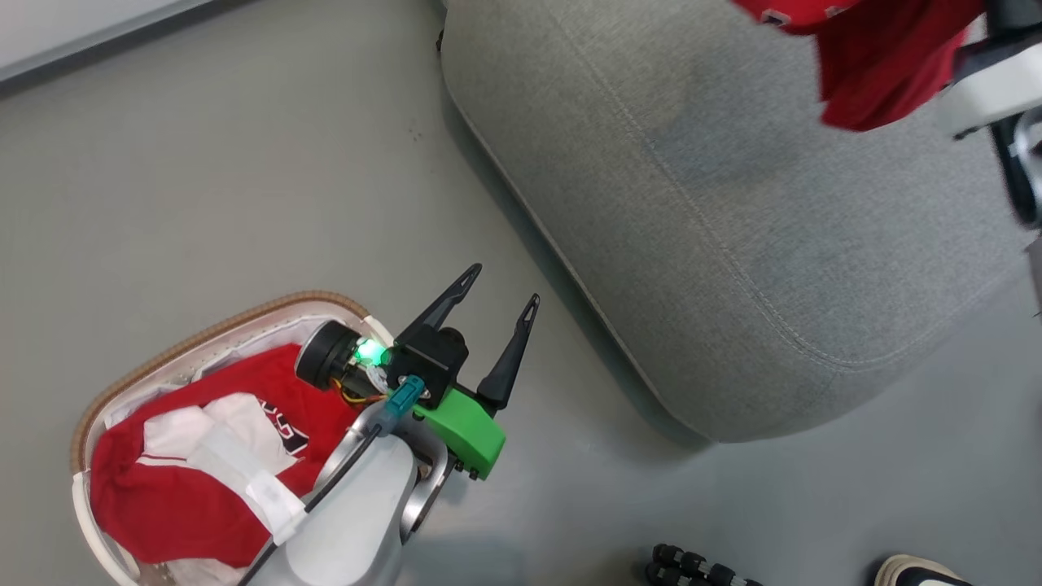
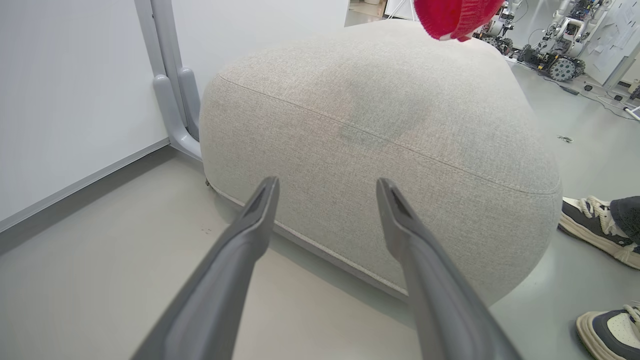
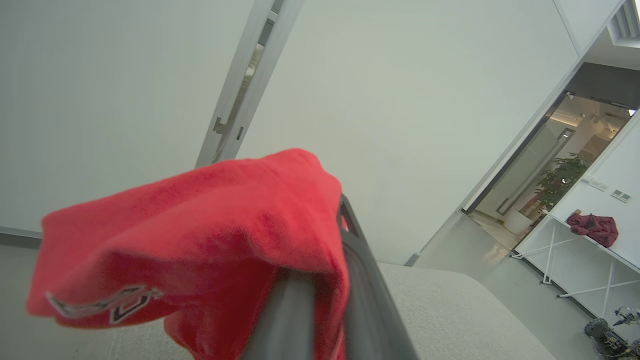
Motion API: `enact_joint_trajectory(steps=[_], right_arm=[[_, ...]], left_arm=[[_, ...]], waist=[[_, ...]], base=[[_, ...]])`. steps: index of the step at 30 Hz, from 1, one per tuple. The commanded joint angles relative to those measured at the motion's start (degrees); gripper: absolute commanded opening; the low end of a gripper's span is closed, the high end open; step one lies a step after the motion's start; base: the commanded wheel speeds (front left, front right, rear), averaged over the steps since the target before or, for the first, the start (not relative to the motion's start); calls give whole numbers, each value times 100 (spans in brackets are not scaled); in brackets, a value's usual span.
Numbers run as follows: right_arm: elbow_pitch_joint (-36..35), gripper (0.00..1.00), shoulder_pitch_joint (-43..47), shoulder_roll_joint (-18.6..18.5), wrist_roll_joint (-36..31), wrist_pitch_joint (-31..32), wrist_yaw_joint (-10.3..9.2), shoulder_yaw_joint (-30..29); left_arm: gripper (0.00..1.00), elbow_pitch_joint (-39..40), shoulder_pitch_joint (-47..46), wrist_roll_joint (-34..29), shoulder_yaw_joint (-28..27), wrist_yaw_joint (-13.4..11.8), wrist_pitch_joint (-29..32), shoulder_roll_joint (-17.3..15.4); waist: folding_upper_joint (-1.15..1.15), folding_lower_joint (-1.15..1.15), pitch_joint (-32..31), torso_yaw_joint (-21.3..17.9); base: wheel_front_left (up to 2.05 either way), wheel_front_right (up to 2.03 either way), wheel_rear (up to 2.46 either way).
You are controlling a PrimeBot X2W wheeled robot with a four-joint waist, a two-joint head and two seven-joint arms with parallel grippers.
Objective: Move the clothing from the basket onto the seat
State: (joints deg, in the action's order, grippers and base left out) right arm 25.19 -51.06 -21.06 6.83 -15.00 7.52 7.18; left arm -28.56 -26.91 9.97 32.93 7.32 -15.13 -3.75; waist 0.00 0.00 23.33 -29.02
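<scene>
The basket [image 1: 203, 334] stands on the floor at the lower left, with red and white clothing [image 1: 175, 505] heaped inside. Just right of it, my left gripper [image 1: 505, 284] is open and empty, fingers pointing at the grey seat [image 1: 692, 203]. The left wrist view has the same open gripper [image 2: 327, 185] facing the seat's side [image 2: 375, 125], and a red garment [image 2: 455, 17] hanging above the cushion. At the head view's top right that garment [image 1: 879, 57] hangs over the seat beside my right arm. My right gripper [image 3: 332, 212] is shut on it, the red cloth [image 3: 200, 225] draped over the fingers.
A person's shoes [image 2: 595, 225] stand on the floor right of the seat, one toe [image 1: 920, 570] at the head view's bottom edge beside a black jointed stand [image 1: 692, 566]. A white wall with a grey post [image 2: 170, 90] lies behind the seat. Other robots [image 2: 560, 55] stand far back.
</scene>
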Motion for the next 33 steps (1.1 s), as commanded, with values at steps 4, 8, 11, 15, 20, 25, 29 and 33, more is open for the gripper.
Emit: enact_joint_trajectory(steps=[4, 8, 11, 15, 20, 25, 29, 33], right_arm=[[494, 0, -497, -274, -184, -27, -6, -447], [1029, 0, -651, -374, -383, -27, -6, -968], [1364, 0, -550, -356, -564, -28, -6, -1232], [1840, 0, -267, -170, -677, -27, -6, -1586], [2192, 100, 218, 48, -869, -28, -6, -2238], [1962, 100, 762, 253, -903, -28, -7, -2762], [1612, 100, 1314, 361, -882, -27, -6, -3028], [1205, 100, 1927, 480, -858, -28, -6, -3125]], left_arm=[[100, -28, -347, -152, -13, 17, -3, -66], [100, -28, -525, -223, -13, 17, -3, -63], [100, 12, -614, -263, -28, 17, -3, -70], [100, 51, -663, -322, -83, 16, -3, -90], [100, 72, -676, -330, -182, -8, -3, -60], [100, 88, -469, -242, -342, -42, -3, -34], [100, 121, -283, -172, -492, -71, -3, -11], [100, 155, -43, -110, -688, -107, -3, 6]], waist=[[0, 0, 874, 678], [0, 0, 1176, 923], [0, 0, 1337, 1061], [0, 0, 1455, 1148], [0, 0, 1421, 1196], [0, 0, 1181, 1193], [0, 0, 867, 1243], [0, 0, 526, 1339]], base=[[0, 0, 0], [0, 0, 0], [0, 0, 0], [0, 0, 0], [0, 0, 0], [0, 0, 0], [0, 0, 0], [0, 0, 0]])
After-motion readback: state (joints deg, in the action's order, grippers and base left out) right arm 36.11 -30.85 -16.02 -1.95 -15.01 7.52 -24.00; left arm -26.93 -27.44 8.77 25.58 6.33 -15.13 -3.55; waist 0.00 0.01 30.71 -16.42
